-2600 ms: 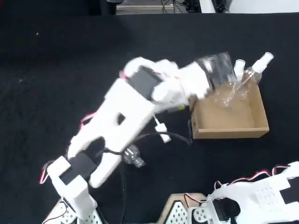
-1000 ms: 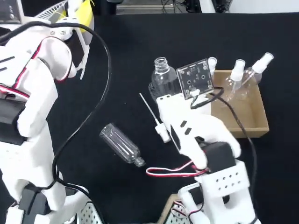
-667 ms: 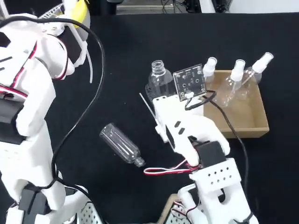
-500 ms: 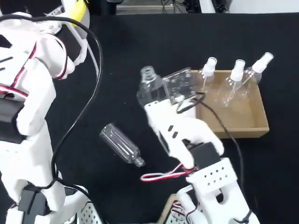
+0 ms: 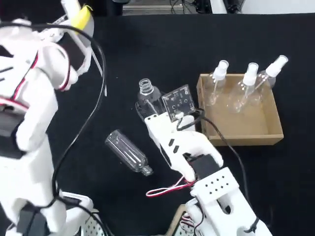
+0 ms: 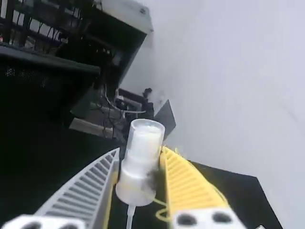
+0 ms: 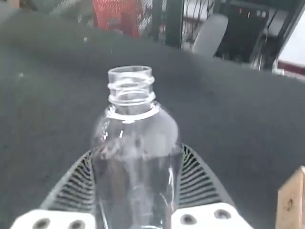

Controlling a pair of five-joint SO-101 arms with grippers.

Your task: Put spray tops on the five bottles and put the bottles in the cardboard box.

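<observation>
Two pincers are each clamped on something. Your right pincer (image 7: 136, 160) pinches a clear uncapped bottle (image 7: 133, 129) around its body, with one ribbed jaw against each side. The bottle stands upright, its threaded neck open at the top. In the high view it sits to the left of the cardboard box (image 5: 241, 139), near the box's left wall but apart from it. You cannot tell whether its base touches the desk (image 5: 236, 39).

Your left pincer (image 6: 138, 169) is held high over the far left of the desk. Its jaws, one white and one yellow, press on the sides of a white spray top (image 6: 139, 157). The nozzle end points up and the thin tube hangs down below the jaws.

Farther out, three capped bottles (image 5: 243, 88) stand in a row along the far side of the box, and their white spray heads rise above its rim. One more bare bottle (image 5: 127, 152) lies on its side on the desk, left of your right arm and well apart from the box. Its open neck points toward the near edge.
</observation>
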